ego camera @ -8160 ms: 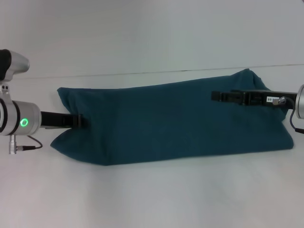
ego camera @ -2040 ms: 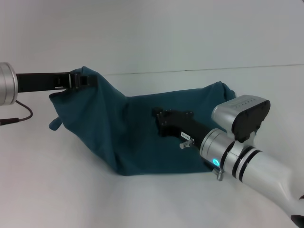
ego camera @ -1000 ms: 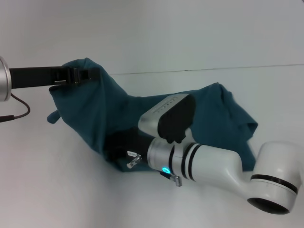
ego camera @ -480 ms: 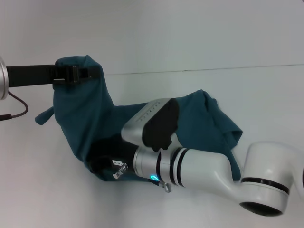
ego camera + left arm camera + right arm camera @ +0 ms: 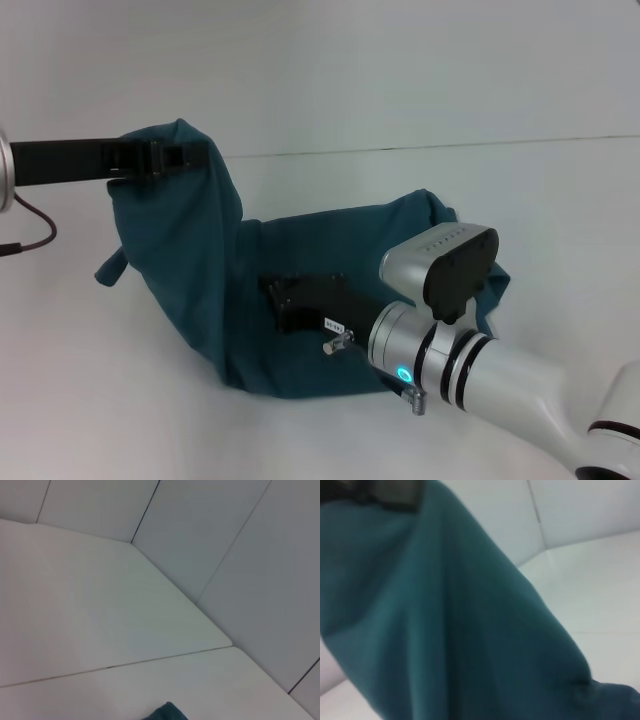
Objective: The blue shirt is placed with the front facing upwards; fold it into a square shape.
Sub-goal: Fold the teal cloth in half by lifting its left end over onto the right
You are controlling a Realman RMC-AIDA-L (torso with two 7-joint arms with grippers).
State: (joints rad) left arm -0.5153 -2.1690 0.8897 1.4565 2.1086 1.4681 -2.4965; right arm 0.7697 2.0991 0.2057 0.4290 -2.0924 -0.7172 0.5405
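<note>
Since half a second ago the right gripper (image 5: 285, 300) has pulled back toward the robot's right, now sitting on the blue shirt (image 5: 330, 250) mid-bench (image 5: 560, 220); can't tell how its jaws stand. Left gripper (image 5: 175, 158) holds one shirt end lifted, jaws clamped on the fabric, the rest draping down to the bench.

1. Left arm reaches in level from the left edge, raised above the worktop; left claw (image 5: 185, 157) clamped on a bunched edge of the blue shirt (image 5: 200, 270), holding it up.
2. Right arm comes in from the lower right, wrist angled toward the left, blue ring light on.
3. Right claw (image 5: 275, 295) low against the cloth; finger state unclear.
</note>
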